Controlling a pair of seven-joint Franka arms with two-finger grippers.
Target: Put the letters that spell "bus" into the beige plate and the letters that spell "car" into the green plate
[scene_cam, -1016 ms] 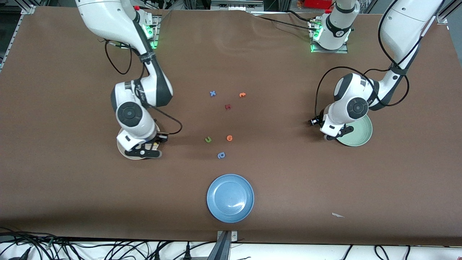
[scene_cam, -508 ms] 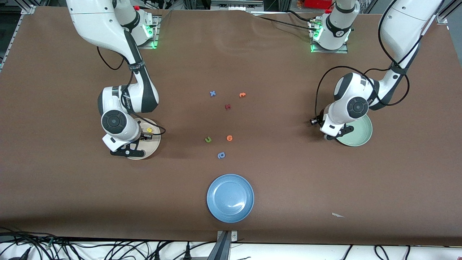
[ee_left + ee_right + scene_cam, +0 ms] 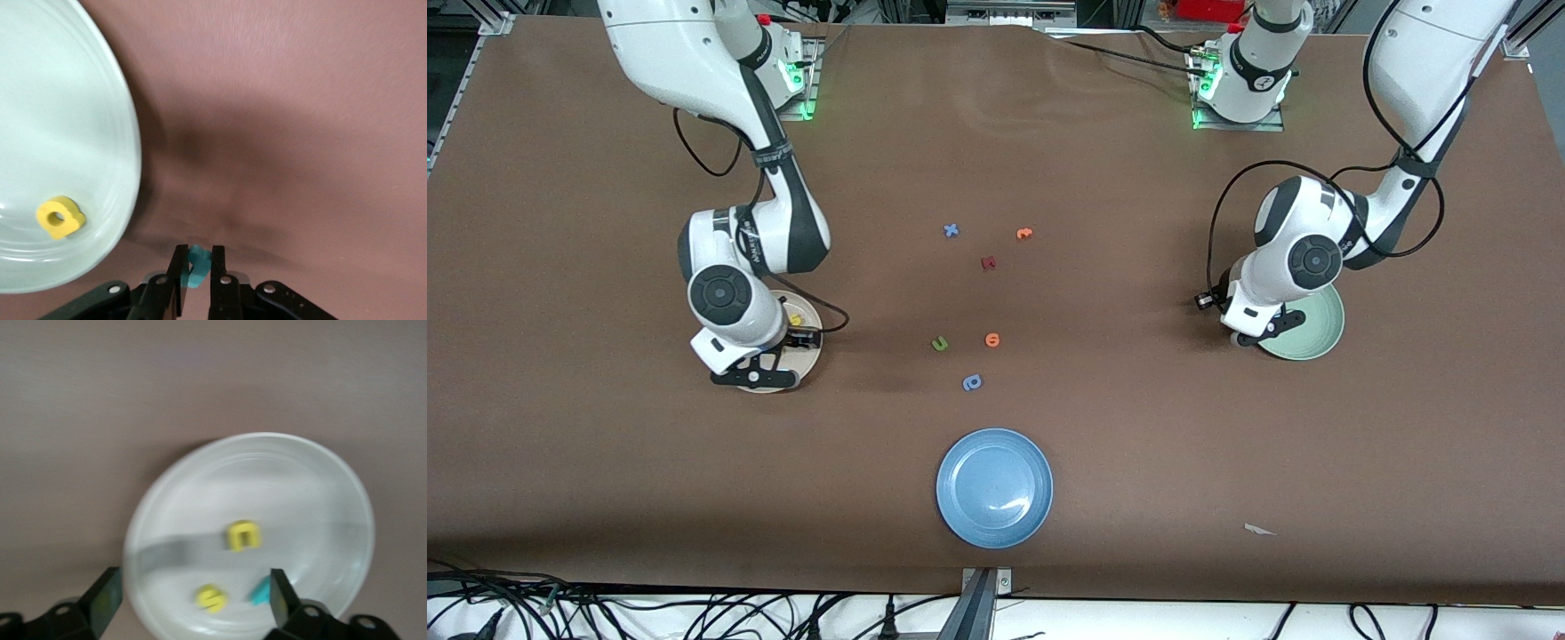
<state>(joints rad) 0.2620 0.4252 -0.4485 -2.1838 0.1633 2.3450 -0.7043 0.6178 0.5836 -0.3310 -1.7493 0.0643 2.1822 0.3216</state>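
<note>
The beige plate holds a yellow "u", a yellow "s" and a teal "b". My right gripper hangs open just above it, over the rim of that plate. The green plate holds a yellow "a". Beside its rim, over bare table, my left gripper is shut on a small teal letter; I cannot read which letter. In the front view the left gripper sits at the green plate's edge.
Loose letters lie mid-table: a blue x, an orange one, a dark red one, a green u, another orange one, a blue one. A blue plate stands near the front edge.
The right gripper has opened over the beige plate and its arm has shifted about above it. The left gripper has shut on the teal letter beside the green plate.
</note>
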